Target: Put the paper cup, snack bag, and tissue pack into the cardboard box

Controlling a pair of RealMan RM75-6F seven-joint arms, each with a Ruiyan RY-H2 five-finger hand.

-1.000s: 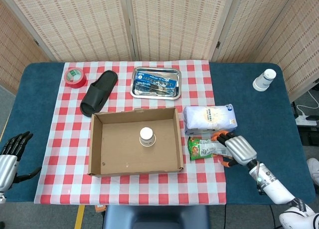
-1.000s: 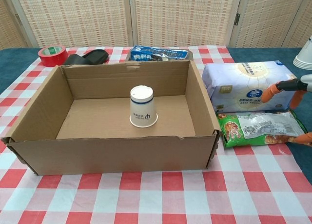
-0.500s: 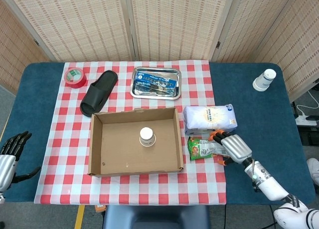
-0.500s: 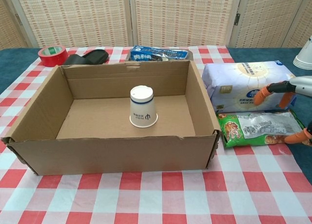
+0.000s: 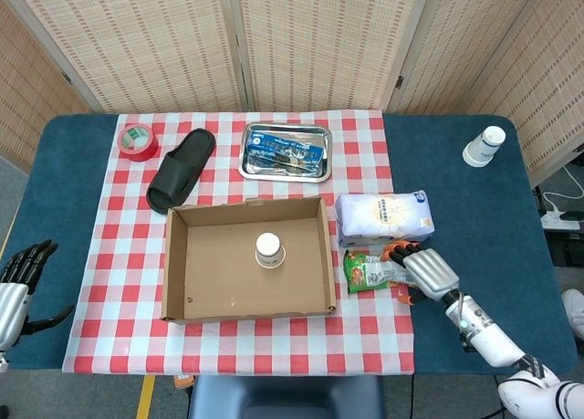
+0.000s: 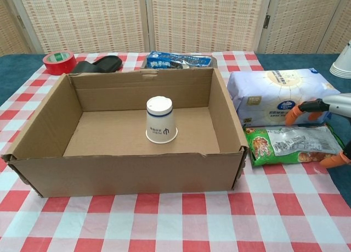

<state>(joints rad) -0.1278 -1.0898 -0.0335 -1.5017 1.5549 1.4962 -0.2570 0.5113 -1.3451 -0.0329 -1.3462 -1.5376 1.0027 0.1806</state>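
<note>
You face woven-reed screen panels [image 5: 319, 36] behind blue table [image 5: 465, 209]; checkered cloth [image 5: 119, 255] covers its middle; grey floor [image 5: 9, 177] at sides.

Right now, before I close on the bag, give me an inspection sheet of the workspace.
Surface: checkered cloth over a blue table.
Job's things: paper cup upside down inside the cardboard box; tissue pack and snack bag lie outside, right of the box.
Clutter: red tape roll, black slipper, steel tray holding a blue packet, second cup.
Hands: right hand at the snack bag, fingers spread, grip unclear; left hand open, over the table's left end.
Cables: some on the floor.
Surroundings: woven screens.
</note>
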